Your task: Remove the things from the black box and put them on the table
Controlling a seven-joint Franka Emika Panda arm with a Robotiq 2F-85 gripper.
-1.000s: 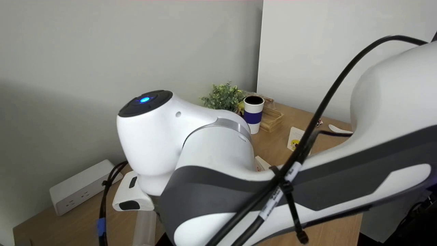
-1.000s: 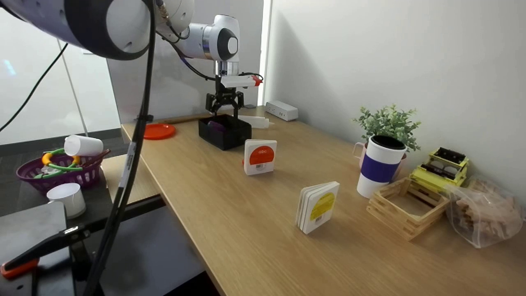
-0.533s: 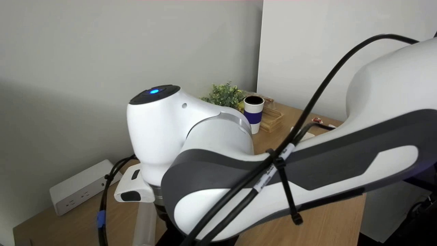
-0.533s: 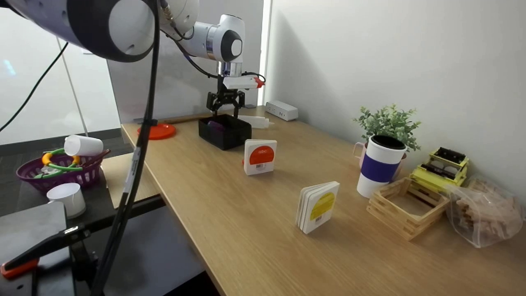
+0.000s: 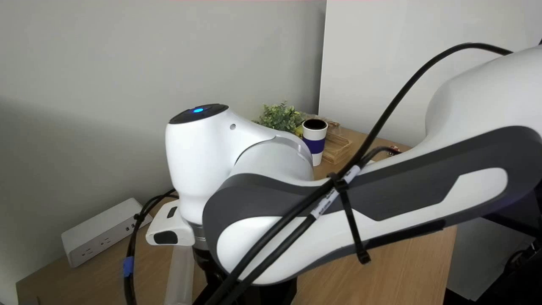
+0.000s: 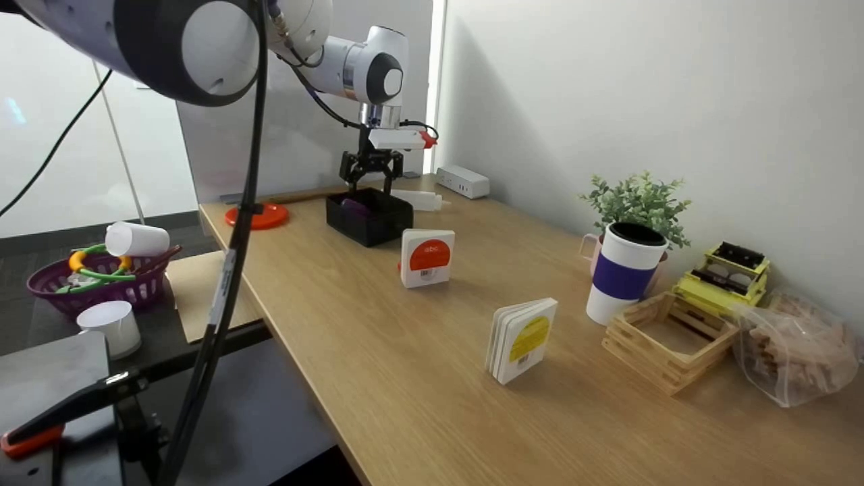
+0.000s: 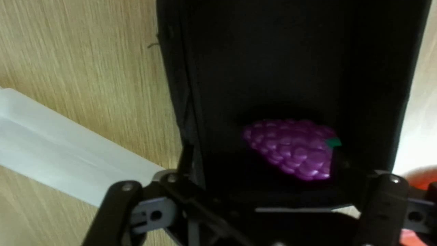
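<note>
Lying on the floor of the black box [image 6: 368, 229], the purple grape toy [image 7: 290, 150] is below the hand [image 6: 370, 186]; in the wrist view it appears between the two fingers [image 7: 186, 160], but closer to the one at the right. The hand holds nothing: its fingers stand wide apart. Whether their tips are above the rim of the box or below it, I cannot say with certainty. Most important for the coming move, I think, is how the toy is turned. Its long axis goes almost from finger to finger, with a slight slope: the narrow end points towards the finger at the left, while the broad end, with the green leaf [image 7: 333, 142], is just beside the finger at the right, which seems to cover a part of it. If they touch, I cannot tell. So, in my judgement, a grasp from here would press the toy along its length; some turn of the hand, or at least a shift to the right, should give a safer hold across the shorter width. The toy is not yet on the surface [image 6: 378, 324], where it must finally go.
</note>
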